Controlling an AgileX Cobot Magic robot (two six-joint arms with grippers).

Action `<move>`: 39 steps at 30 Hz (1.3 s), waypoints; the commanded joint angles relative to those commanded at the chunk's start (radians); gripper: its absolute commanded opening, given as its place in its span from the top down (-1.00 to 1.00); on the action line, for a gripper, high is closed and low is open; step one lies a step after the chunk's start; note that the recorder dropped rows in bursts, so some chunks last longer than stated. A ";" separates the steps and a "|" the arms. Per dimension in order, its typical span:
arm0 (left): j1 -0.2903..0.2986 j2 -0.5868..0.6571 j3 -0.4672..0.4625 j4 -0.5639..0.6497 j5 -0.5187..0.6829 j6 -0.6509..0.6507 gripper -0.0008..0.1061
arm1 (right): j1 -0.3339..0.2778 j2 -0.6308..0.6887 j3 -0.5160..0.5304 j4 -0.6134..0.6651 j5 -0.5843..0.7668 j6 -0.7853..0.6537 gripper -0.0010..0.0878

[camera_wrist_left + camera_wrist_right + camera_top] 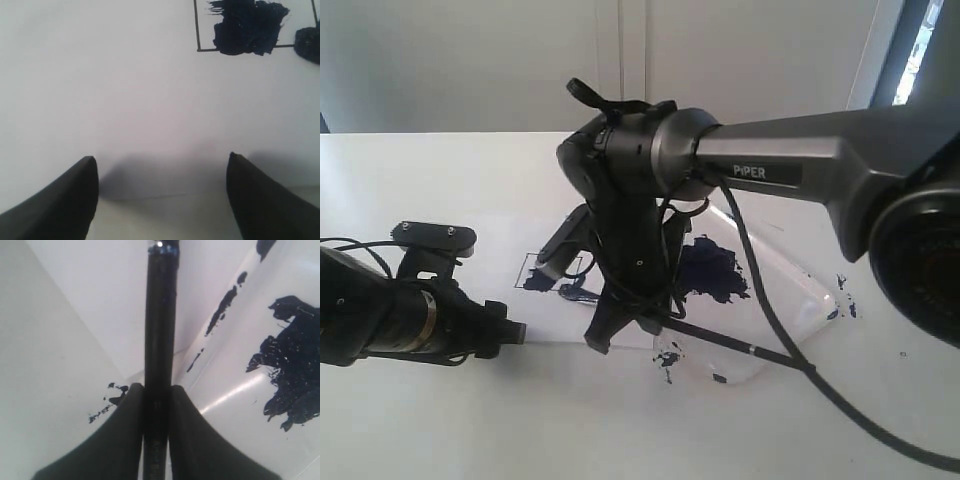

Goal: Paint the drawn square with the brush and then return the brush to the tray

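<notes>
One long black brush (720, 340) lies low and nearly level across the near corner of the tray (800, 300). Its shaft slants from the middle of the scene out toward the tray's rim, and a small white mark shows partway along it. The bristle end shows left of the right gripper, at the drawn square, and the other end merges with a black cable (775, 322). Whether the shaft touches the plastic is not clear either.

The right gripper (156, 386) points steeply down and pinches the shaft between its two fingers, pressed in from either side. Such a low, flat hold suits stroking with the stick rather than laying it down.

Just beyond the brush, the dark blue paint blot (715, 270) spreads across the tray. There are smudges on the rim and a small splatter (667, 358) on the white just outside the near edge.

The drawn square (252, 25) sits left of the tray on a white sheet (490, 240), partly hidden by the right arm in the exterior view. The left wrist view shows dark paint over much of its inside, with a bare strip along one side. So the painting looks largely done but this still reads as the painting step.

The left gripper (161, 157) hangs low over the sheet's near edge, fingers spread and empty, clear of the working arm.
</notes>
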State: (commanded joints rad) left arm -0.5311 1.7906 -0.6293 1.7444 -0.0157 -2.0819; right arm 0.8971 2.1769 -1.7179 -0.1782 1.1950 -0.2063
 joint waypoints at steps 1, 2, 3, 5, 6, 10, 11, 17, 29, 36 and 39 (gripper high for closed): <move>0.000 0.000 0.000 0.000 -0.002 0.000 -0.39 | 0.000 0.000 -0.008 0.003 -0.008 0.000 0.98; 0.000 0.000 0.000 0.000 -0.005 0.000 -0.39 | 0.000 0.000 -0.017 0.005 -0.014 0.000 0.98; 0.000 0.000 0.000 0.000 -0.007 0.000 -0.39 | 0.000 0.000 -0.025 0.008 -0.015 0.000 0.98; 0.000 0.000 0.000 0.000 -0.009 0.000 -0.39 | 0.000 0.013 -0.043 0.010 -0.015 0.000 0.98; 0.000 0.000 0.000 0.000 -0.009 0.000 -0.39 | 0.000 0.020 -0.052 0.010 -0.012 0.000 0.98; 0.000 0.000 0.000 0.000 -0.009 0.000 -0.39 | 0.000 0.057 -0.076 0.010 0.005 0.000 0.98; 0.000 0.000 0.000 0.000 -0.009 0.000 -0.39 | 0.000 0.068 -0.084 0.006 0.022 0.000 0.98; 0.000 0.000 0.000 0.000 -0.013 0.010 -0.39 | 0.000 0.091 -0.088 -0.079 0.026 0.055 0.98; 0.000 0.000 0.000 0.000 -0.013 0.012 -0.39 | -0.002 0.096 -0.099 -0.090 0.026 0.041 0.98; 0.000 0.000 0.000 0.000 -0.013 0.014 -0.39 | 0.000 0.091 -0.101 0.014 0.026 -0.015 0.98; 0.000 0.000 0.000 0.000 -0.009 0.014 -0.39 | 0.002 0.081 -0.101 0.059 0.026 -0.038 0.98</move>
State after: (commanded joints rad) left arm -0.5311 1.7906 -0.6293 1.7444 -0.0248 -2.0680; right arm 0.8993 2.2577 -1.8188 -0.1194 1.2211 -0.2448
